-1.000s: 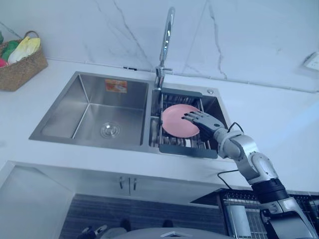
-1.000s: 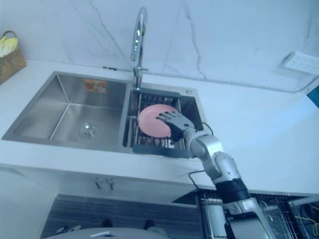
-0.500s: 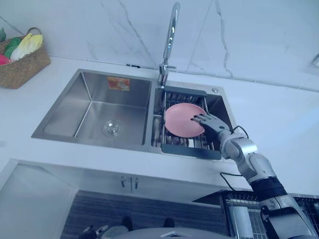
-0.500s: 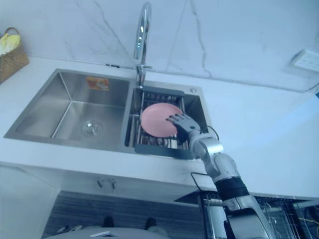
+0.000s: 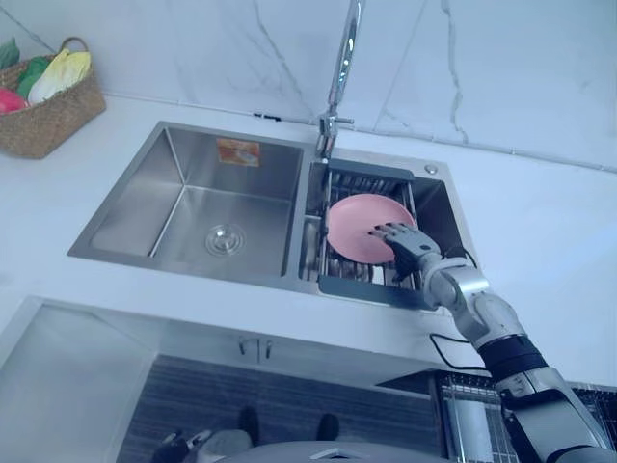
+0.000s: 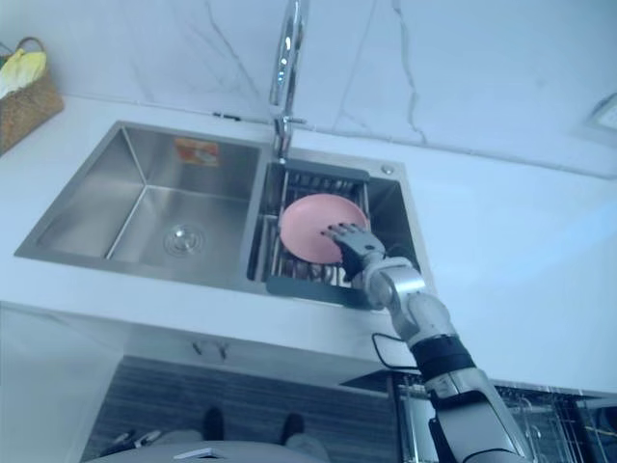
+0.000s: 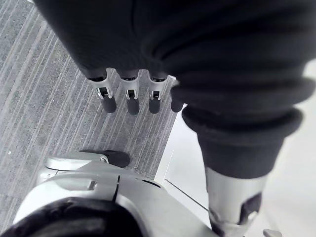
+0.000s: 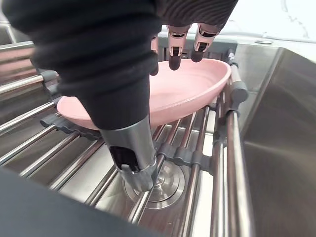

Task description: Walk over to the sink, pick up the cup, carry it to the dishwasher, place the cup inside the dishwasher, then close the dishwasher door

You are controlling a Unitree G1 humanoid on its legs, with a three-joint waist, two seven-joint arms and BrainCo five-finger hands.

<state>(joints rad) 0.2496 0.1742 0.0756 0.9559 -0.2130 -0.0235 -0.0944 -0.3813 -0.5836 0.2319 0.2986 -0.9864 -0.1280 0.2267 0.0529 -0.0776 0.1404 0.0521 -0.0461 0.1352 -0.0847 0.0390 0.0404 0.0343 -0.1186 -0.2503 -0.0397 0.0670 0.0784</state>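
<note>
Silver-grey right arm [image 5: 490, 321], dark ribbed wrist cover [image 8: 98, 44], silver dark-tipped fingers [image 8: 174, 52] on the right hand [image 5: 401, 242].

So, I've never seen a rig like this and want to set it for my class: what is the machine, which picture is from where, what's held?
It is a humanoid robot with two arms ending in fingered hands. The two wide pictures come from cameras in its head, looking down at a steel sink; the two close ones come from its wrists. The right hand reaches over a pink dish lying on a rack in the sink's right basin, fingers straight, gripping nothing yet. The left hand hangs open above the floor. A basket stands on the counter at the robot's left.
</note>
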